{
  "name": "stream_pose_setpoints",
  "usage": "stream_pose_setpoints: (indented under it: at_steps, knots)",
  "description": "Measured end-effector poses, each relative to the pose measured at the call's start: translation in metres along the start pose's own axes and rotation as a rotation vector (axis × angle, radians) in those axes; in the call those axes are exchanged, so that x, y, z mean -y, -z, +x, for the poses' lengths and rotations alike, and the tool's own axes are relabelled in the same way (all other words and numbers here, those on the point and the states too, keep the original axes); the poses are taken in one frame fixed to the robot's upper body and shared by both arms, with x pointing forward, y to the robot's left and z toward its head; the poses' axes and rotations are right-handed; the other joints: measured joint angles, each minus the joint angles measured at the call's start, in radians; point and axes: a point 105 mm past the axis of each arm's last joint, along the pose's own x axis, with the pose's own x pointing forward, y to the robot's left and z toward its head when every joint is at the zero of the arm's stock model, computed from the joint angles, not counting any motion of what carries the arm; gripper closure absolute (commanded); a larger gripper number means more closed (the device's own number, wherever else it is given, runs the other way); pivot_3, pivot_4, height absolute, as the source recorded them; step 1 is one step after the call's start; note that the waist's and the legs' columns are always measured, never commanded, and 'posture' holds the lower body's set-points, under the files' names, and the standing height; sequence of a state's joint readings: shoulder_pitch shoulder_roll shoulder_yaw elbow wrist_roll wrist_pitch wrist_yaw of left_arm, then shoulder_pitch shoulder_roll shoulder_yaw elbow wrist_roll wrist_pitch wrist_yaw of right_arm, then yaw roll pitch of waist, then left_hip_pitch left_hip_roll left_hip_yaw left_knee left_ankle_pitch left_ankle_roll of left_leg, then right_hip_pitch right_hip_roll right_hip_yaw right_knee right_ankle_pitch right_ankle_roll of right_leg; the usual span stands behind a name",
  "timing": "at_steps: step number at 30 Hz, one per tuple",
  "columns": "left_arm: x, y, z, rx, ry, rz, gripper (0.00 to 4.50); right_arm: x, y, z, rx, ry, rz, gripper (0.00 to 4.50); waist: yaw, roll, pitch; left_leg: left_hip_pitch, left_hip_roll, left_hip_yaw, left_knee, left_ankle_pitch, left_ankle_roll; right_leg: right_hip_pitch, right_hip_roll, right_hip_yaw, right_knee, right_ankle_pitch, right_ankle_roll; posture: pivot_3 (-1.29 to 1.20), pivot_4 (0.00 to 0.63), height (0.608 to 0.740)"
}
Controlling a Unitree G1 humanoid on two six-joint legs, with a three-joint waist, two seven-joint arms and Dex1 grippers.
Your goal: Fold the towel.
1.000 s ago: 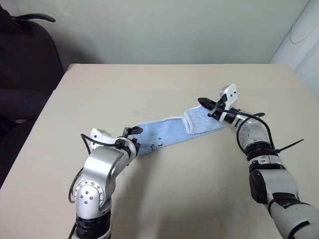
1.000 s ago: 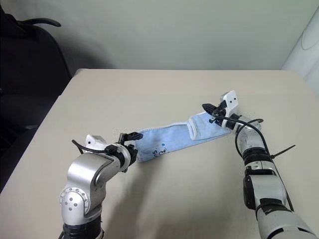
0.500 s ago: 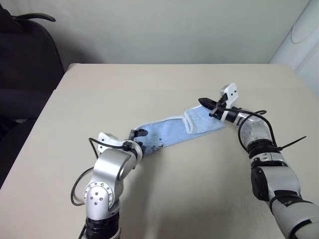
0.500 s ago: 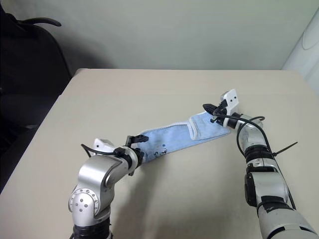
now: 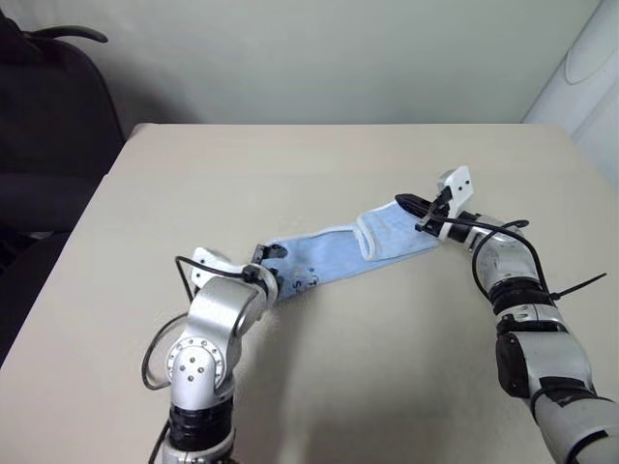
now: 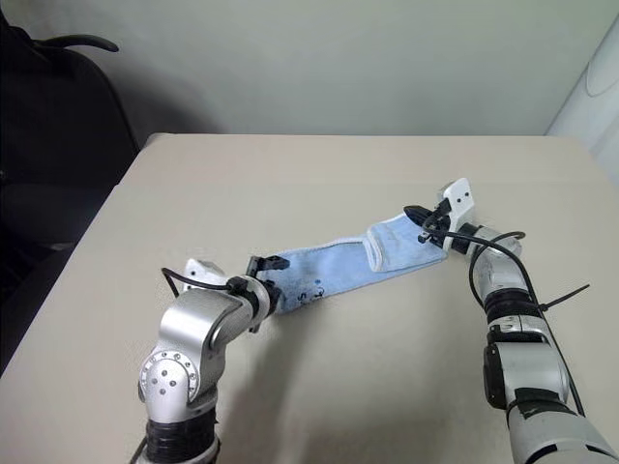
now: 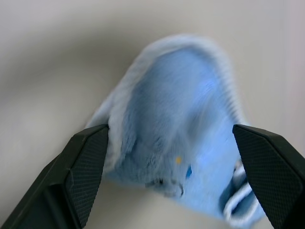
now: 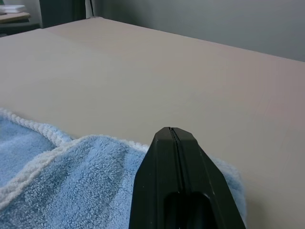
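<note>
Nearest the robot, the left hand (image 5: 268, 253) hangs over the near-left end of the towel (image 5: 334, 253), its two fingers spread wide with nothing between them. In the left wrist view the fluffy blue end (image 7: 176, 124) lies straight ahead between the parted fingers (image 7: 83, 167), so this hand is lined up on that end but has not yet closed on it.

The towel lies as a long narrow strip on the worktop (image 5: 319, 164), its long axis running from the near left up to the far right. A white stitched edge crosses it partway along, where the far portion looks doubled over.

At the far-right end, the right hand (image 5: 418, 206) is clenched shut, fingers (image 8: 174, 157) pressed together, resting at the towel's edge; whether cloth is pinched in them I cannot tell.

Each hand sits at its own end. A fold along the length would probably mean bringing one end toward the other.
</note>
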State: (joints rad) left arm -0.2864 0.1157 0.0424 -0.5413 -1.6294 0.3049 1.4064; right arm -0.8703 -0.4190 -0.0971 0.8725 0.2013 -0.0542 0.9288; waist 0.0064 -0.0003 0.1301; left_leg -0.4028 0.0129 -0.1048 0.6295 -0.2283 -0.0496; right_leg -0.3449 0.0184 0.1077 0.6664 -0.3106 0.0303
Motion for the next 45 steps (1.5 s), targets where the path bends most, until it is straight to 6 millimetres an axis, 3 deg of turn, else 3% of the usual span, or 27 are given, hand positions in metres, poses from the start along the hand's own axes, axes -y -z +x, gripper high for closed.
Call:
stream_pose_setpoints:
  at_steps: [10, 20, 26, 42, 45]
  knots:
    - [0.004, -0.013, -0.008, 0.063, -0.012, 0.005, 0.01, -0.001, 0.000, 0.001, 0.002, 0.003, 0.003, 4.50, 0.000, 0.000, 0.000, 0.000, 0.000, 0.000, 0.000, 0.000, 0.000, 0.000, 0.000, 0.000, 0.000, 0.000, 0.000, 0.00, 0.150, 0.740]
    - [0.002, 0.002, -0.020, -0.030, -0.064, -0.023, 0.01, -0.001, 0.006, 0.001, -0.016, 0.004, 0.012, 4.50, 0.000, 0.000, 0.001, 0.000, 0.000, 0.000, 0.000, 0.000, 0.000, 0.000, 0.000, 0.000, 0.001, 0.000, 0.000, 0.00, 0.150, 0.740]
    - [-0.016, 0.021, -0.017, -0.103, -0.129, -0.009, 0.01, -0.001, 0.006, 0.001, -0.018, 0.003, 0.011, 4.50, 0.000, 0.000, 0.001, 0.000, 0.000, 0.001, 0.000, 0.000, 0.000, -0.001, 0.000, 0.000, 0.002, 0.000, 0.000, 0.00, 0.150, 0.740]
    - [-0.022, 0.022, -0.005, -0.118, -0.187, 0.003, 0.01, -0.001, 0.006, 0.001, -0.017, 0.003, 0.010, 4.50, 0.000, 0.000, 0.000, 0.006, 0.000, 0.004, 0.001, -0.002, 0.001, -0.001, 0.000, 0.000, 0.012, -0.002, -0.004, 0.00, 0.150, 0.740]
    - [-0.024, 0.021, -0.002, -0.116, -0.200, 0.000, 0.91, -0.001, 0.006, 0.001, -0.018, 0.005, 0.010, 4.50, 0.001, 0.001, 0.001, 0.010, 0.000, 0.003, 0.000, -0.003, 0.002, 0.002, 0.000, 0.001, 0.012, -0.003, -0.005, 0.00, 0.150, 0.740]
